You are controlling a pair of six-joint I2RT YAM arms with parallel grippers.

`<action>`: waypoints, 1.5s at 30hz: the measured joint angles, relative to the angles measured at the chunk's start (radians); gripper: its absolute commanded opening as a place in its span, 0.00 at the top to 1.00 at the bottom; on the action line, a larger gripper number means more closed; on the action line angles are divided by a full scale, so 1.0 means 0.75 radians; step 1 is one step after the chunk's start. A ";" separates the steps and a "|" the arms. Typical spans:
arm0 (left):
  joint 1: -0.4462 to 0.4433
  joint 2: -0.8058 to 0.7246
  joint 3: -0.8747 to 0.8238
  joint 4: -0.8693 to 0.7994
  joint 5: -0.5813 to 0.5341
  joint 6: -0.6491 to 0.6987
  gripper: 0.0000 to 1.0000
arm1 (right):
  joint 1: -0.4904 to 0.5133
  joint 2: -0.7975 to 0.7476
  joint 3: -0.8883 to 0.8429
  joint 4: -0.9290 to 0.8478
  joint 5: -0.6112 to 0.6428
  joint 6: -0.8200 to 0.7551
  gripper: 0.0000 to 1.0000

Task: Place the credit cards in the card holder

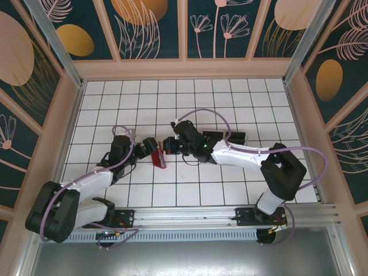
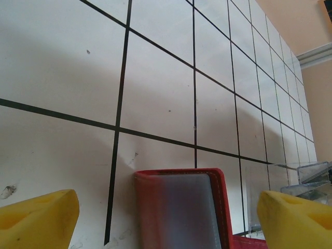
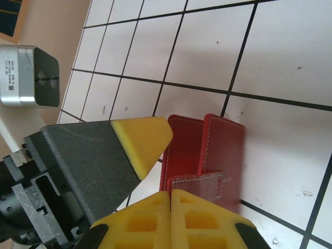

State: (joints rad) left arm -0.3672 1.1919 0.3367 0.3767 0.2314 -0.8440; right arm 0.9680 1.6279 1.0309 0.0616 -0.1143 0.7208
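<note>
right gripper (image 3: pixel 171 201) pinches a flap of the red card holder (image 3: pixel 220 150).

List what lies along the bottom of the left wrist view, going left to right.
yellow fingertip → card holder → other yellow fingertip

Red card holder (image 3: pixel 223 150) (white-stitched)
</note>
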 measured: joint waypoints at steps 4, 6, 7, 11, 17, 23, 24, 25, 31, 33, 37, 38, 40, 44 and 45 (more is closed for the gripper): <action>0.000 0.002 0.000 0.000 -0.001 0.000 0.15 | 0.001 0.000 0.000 0.005 0.000 0.001 1.00; 0.000 0.003 0.000 -0.006 -0.009 0.002 0.18 | 0.001 -0.001 -0.002 0.005 0.001 0.004 1.00; 0.000 0.003 0.000 -0.014 -0.014 0.002 0.18 | 0.001 -0.003 -0.011 0.016 0.003 0.005 1.00; 0.000 0.011 -0.001 -0.045 -0.048 0.002 0.19 | -0.012 -0.037 -0.099 0.041 0.012 0.026 1.00; 0.000 0.020 -0.014 -0.063 -0.077 -0.003 0.20 | -0.077 -0.078 -0.242 0.063 0.028 0.061 1.00; 0.000 0.020 -0.014 -0.067 -0.082 -0.003 0.21 | -0.112 -0.087 -0.303 0.058 0.067 0.086 1.00; 0.000 0.022 -0.014 -0.070 -0.082 -0.002 0.21 | -0.112 -0.087 -0.305 0.056 0.075 0.091 1.00; 0.000 0.025 -0.014 -0.071 -0.082 -0.002 0.22 | -0.112 -0.087 -0.307 0.053 0.082 0.095 1.00; 0.000 0.041 -0.014 -0.105 -0.097 0.002 0.31 | -0.112 -0.097 -0.339 0.054 0.091 0.100 1.00; 0.000 0.051 -0.014 -0.114 -0.097 0.006 0.35 | -0.112 -0.104 -0.341 0.054 0.091 0.100 1.00; 0.000 0.093 -0.008 -0.124 -0.076 0.009 0.38 | -0.111 -0.126 -0.341 0.055 0.090 0.100 0.92; -0.002 0.104 -0.002 -0.126 -0.073 0.009 0.38 | -0.111 -0.129 -0.341 0.055 0.090 0.099 0.88; -0.009 0.123 0.016 -0.129 -0.063 0.009 0.38 | -0.109 -0.131 -0.335 0.055 0.086 0.100 0.79; -0.033 0.161 0.078 -0.129 -0.033 0.009 0.38 | -0.092 -0.132 -0.309 0.054 0.081 0.100 0.62; -0.039 0.171 0.095 -0.128 -0.026 0.009 0.38 | -0.085 -0.133 -0.302 0.054 0.081 0.096 0.59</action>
State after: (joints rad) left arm -0.3965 1.3205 0.4080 0.2806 0.2115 -0.8371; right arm 0.9039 1.5280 0.8043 0.1020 -0.0536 0.7929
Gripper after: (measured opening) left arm 0.619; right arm 0.360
